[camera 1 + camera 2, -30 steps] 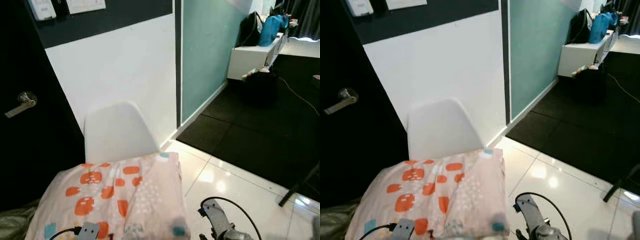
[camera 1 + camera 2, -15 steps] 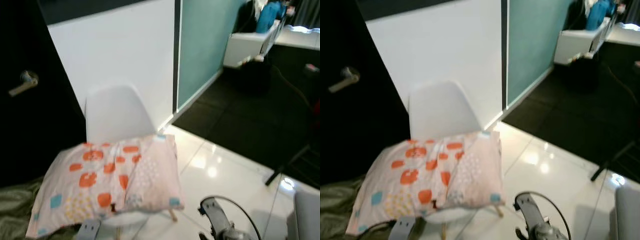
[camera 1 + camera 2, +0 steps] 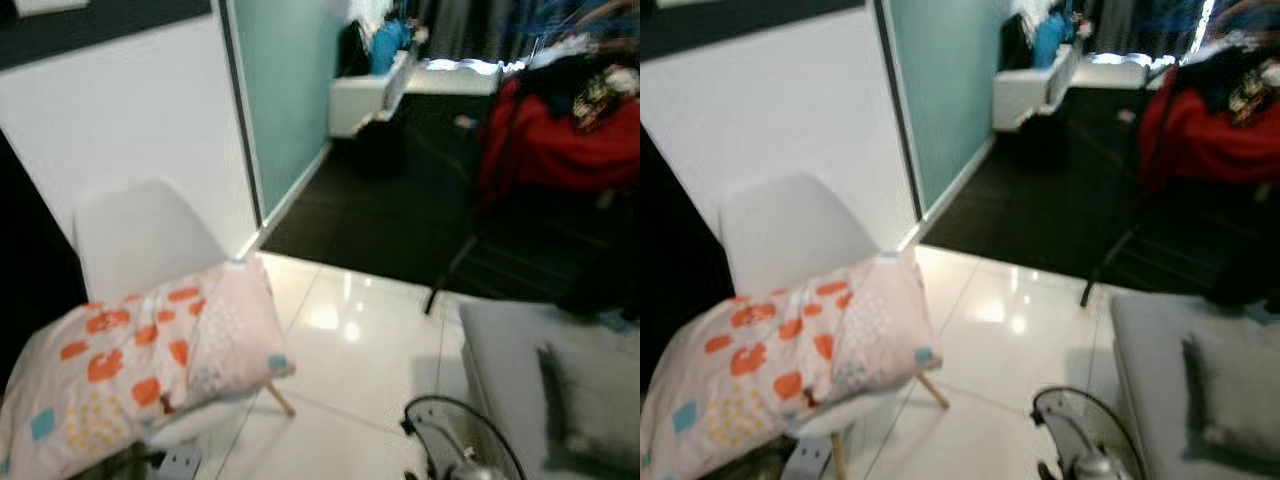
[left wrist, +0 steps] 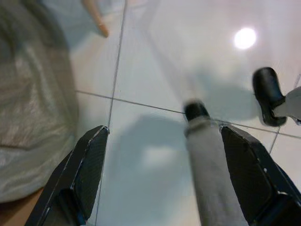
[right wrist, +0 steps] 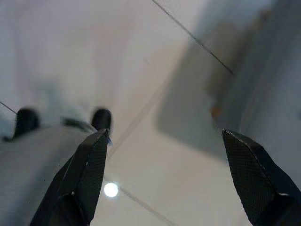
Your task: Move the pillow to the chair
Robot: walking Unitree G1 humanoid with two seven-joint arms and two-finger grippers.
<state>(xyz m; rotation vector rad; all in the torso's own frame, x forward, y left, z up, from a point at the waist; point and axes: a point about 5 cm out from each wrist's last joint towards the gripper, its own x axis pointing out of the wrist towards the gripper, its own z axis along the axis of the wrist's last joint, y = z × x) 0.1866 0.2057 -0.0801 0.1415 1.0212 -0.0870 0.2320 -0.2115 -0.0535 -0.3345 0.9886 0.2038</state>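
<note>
A pink pillow [image 3: 130, 368] with orange and blue patches lies across the seat of a white chair [image 3: 135, 240] against the white wall, at my left. It overhangs the seat on both sides. My left gripper [image 4: 169, 183] hangs open over the glossy floor tiles, nothing between its fingers. My right gripper [image 5: 174, 179] is also open above the floor, holding nothing. The tops of both arms show at the bottom edge of the eye views.
A grey sofa [image 3: 545, 390] with a grey cushion stands at the right. Beyond the white tiles lies a dark floor with a red-draped object [image 3: 560, 140] and a white shelf unit [image 3: 365, 95]. A chair leg [image 4: 95, 19] and a greenish-grey bag [image 4: 33, 108] sit near my left gripper.
The camera has swung to the right: chair and pillow slid toward the left of the picture, and the sofa and the red-draped object came into view. The pillow stays on the chair.
</note>
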